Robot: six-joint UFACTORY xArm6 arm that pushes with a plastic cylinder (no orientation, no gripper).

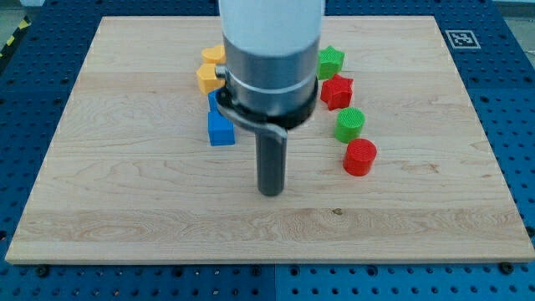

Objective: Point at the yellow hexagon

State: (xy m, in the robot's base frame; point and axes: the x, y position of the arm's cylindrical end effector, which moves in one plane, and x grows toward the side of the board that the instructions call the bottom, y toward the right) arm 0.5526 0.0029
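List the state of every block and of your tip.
my tip: on the board, touching no block
yellow blocks: two, partly hidden by the arm
blue block: partly hidden
green star: flat
red block: flat
green cylinder: upright
red cylinder: upright

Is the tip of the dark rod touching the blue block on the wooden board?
Apart. In the camera view, my tip rests below and to the right of the blue block, with a strip of bare wooden board plainly visible between them.
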